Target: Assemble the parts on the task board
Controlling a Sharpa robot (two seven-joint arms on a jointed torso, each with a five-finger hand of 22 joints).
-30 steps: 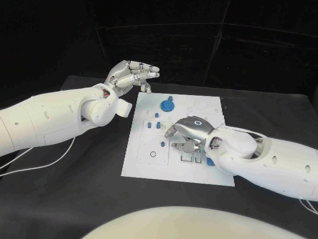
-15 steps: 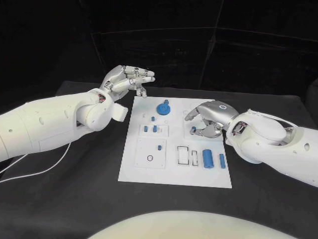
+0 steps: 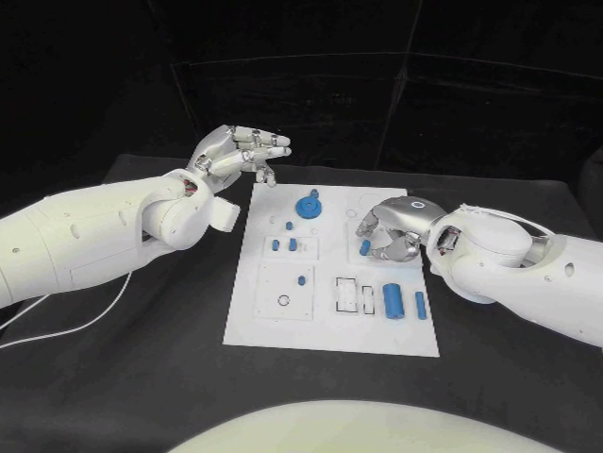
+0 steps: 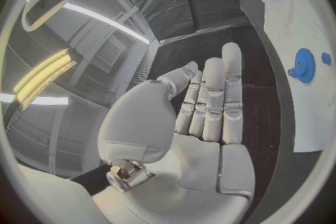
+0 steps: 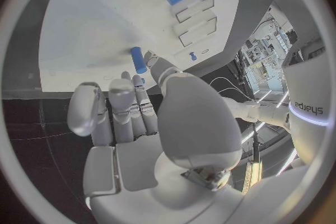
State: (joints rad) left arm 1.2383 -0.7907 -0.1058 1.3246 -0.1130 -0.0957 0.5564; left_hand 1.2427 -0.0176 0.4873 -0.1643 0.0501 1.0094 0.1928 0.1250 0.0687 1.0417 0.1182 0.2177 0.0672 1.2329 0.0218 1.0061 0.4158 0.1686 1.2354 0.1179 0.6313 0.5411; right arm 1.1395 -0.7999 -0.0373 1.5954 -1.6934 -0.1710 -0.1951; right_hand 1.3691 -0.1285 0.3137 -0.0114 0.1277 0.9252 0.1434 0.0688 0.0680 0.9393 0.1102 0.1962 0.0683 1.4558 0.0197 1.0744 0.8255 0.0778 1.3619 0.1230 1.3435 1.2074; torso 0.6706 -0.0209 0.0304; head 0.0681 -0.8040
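The white task board [image 3: 331, 327] lies in the middle of the black table. My right hand [image 3: 393, 229] hovers over its right middle and pinches a small blue peg [image 3: 365, 248] at its fingertips; in the right wrist view the peg [image 5: 138, 60] stands by the fingertips above the board [image 5: 91, 22]. My left hand [image 3: 242, 151] is raised off the board's far left corner, holding nothing, its fingers [image 4: 213, 101] straight and side by side. A blue gear [image 3: 310, 203] stands at the board's far middle.
Small blue pegs [image 3: 283, 244] stand left of the middle, with another one [image 3: 303, 279] nearer. A blue cylinder [image 3: 393, 299] and a thin blue bar [image 3: 420, 304] lie near the right edge beside rectangular slots [image 3: 346, 294]. Black table surrounds the board.
My right hand has moved from the board's near slots toward the far right middle, with the small peg at its fingertips. The left hand has barely moved.
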